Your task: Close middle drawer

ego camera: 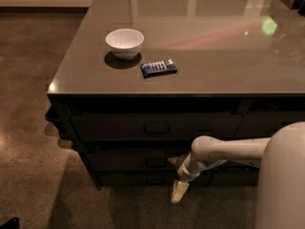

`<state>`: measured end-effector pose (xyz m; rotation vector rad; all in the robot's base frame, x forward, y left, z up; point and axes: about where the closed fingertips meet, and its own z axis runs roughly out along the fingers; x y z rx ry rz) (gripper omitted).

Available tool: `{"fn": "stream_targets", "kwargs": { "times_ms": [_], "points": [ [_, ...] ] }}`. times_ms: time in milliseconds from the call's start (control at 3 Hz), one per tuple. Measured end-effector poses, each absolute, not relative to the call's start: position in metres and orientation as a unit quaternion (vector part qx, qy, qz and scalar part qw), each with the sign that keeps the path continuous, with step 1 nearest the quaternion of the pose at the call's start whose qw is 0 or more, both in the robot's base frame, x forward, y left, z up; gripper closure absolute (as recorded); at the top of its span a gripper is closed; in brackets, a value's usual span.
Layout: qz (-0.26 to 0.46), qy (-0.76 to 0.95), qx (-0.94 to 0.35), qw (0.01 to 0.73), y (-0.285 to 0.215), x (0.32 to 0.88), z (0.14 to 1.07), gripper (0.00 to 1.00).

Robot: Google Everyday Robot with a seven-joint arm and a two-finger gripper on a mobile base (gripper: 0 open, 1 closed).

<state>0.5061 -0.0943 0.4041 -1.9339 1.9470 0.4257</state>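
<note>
The middle drawer [119, 160] is the dark, wide front under the top drawer [114, 127] of the counter cabinet. Its small handle [155, 162] sits just left of my wrist. The drawer front stands close to the cabinet face, with only a thin dark strip showing above it. My gripper [177, 192] hangs pointing down in front of the bottom drawer [133, 179], below and right of the handle. The white forearm [228, 149] crosses the drawer's right half and hides it. The wrist is right against the drawer front.
On the glossy countertop [214, 56] stand a white bowl [125, 42] and a dark blue snack packet [158, 67]. My white robot body [283, 180] fills the lower right. Brown speckled floor [43, 175] lies left of and in front of the cabinet.
</note>
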Motion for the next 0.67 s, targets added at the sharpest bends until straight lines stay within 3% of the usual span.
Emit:
{"fn": "stream_targets", "kwargs": {
  "times_ms": [667],
  "points": [
    [0.139, 0.701, -0.673, 0.188, -0.1083, 0.524, 0.3996, 0.0]
  ]
}}
